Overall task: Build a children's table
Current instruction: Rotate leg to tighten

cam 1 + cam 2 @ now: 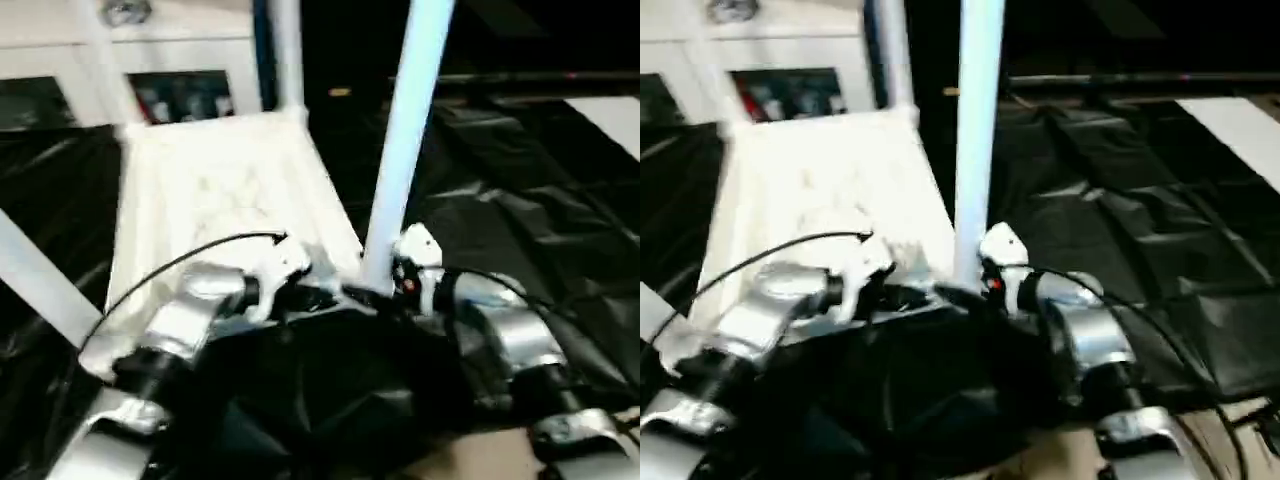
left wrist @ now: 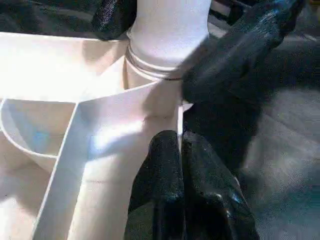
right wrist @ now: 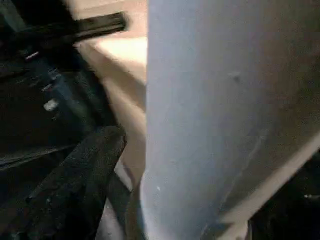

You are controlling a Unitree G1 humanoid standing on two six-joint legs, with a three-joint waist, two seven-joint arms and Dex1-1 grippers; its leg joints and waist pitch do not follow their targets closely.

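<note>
My left gripper point(image 2: 181, 150) pinches the upturned tabletop's point(image 1: 215, 185) corner rim. My right gripper point(image 3: 165, 165) stands parted around the upright leg point(image 1: 405, 130) seated in that corner socket.

No legible text anywhere.

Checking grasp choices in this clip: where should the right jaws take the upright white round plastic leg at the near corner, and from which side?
Low on the upright white round plastic leg, just above its corner socket, coming from the robot's right, off the white ribbed plastic tabletop. The shaft is smooth and round there, and that side looks open above the black sheet.
</note>
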